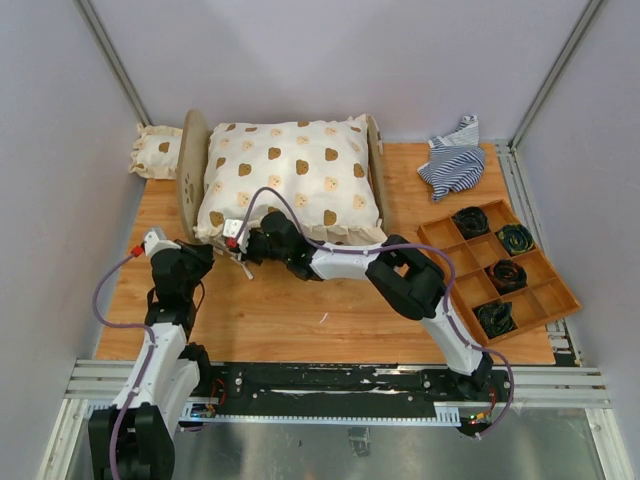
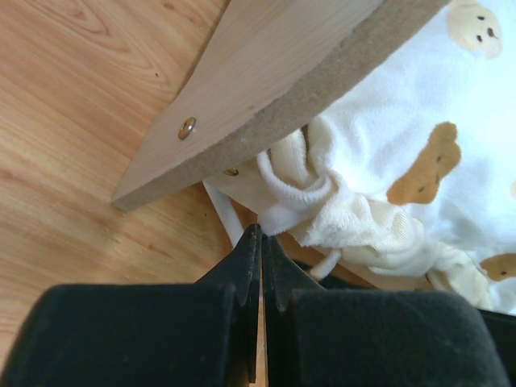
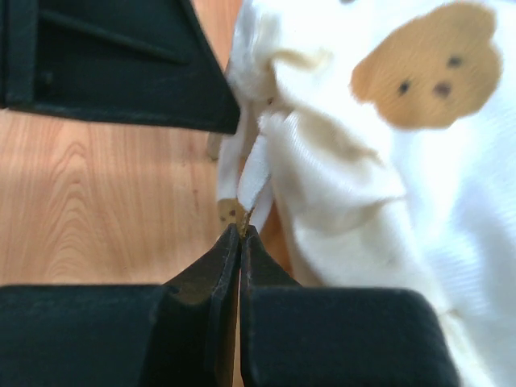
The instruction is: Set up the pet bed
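Light-wood pet bed (image 1: 192, 172) with rounded end boards stands left of centre toward the back of the wooden table (image 1: 300, 320), under a cream bear-print cushion (image 1: 290, 170). The left gripper (image 1: 208, 246) and right gripper (image 1: 247, 248) meet at its near corner. Left wrist: jaws pressed closed just below the frame's corner. Right wrist: jaws pinch the cushion's white fabric tie (image 3: 254, 173).

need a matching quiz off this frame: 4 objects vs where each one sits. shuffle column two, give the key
Things
1. large cushion
2. small pillow
3. striped cloth
4. wooden tray

Places
a. crumpled near the far right corner of the table
b. on the pet bed, between its end boards
c. right side, with dark rolled items in some compartments
d. far left, outside the bed's left end board

Pairs: 1-b, 2-d, 3-a, 4-c
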Robot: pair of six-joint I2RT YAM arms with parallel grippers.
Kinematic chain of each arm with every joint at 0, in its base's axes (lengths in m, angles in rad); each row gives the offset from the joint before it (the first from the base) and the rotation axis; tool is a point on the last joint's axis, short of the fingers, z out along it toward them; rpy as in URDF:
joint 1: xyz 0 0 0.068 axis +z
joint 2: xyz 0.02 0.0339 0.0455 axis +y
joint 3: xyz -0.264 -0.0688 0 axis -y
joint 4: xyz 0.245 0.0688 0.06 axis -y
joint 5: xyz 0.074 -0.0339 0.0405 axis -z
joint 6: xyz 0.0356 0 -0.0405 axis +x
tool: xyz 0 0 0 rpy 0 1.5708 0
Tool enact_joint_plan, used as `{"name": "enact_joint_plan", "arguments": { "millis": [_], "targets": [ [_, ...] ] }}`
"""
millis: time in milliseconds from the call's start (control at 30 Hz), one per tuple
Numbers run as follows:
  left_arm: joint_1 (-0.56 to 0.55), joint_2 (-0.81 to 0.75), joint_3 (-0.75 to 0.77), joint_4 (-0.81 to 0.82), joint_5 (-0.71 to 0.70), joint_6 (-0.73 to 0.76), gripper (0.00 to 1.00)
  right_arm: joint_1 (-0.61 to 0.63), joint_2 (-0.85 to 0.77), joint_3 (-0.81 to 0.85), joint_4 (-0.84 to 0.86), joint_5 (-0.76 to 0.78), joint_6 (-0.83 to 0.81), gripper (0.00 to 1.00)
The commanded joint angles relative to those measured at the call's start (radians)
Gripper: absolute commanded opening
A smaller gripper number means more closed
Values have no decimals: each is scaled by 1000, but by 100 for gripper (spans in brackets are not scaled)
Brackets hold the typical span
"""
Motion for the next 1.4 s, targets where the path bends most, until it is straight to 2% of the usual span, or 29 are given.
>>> {"name": "enact_joint_plan", "arguments": {
  "millis": [0,533,733,1000,1233,1367],
  "targets": [
    [4,-68,45,-124,39,-13,0,-6,5,76,-132,30,-225,0],
    [5,-137,54,-195,107,-51,0,30,80,182,-280,119,-493,0],
    [4,-161,53,-201,112,-45,0,65,94,190,-273,156,-603,0],
    [6,-165,59,-197,124,-35,0,99,83,128,-159,186,-719,0],
    [9,-196,56,-220,100,-65,0,41,31,-16,62,159,-573,0],
    [9,-158,85,-239,108,-58,0,17,7,-74,110,144,-632,0]
  ]
}}
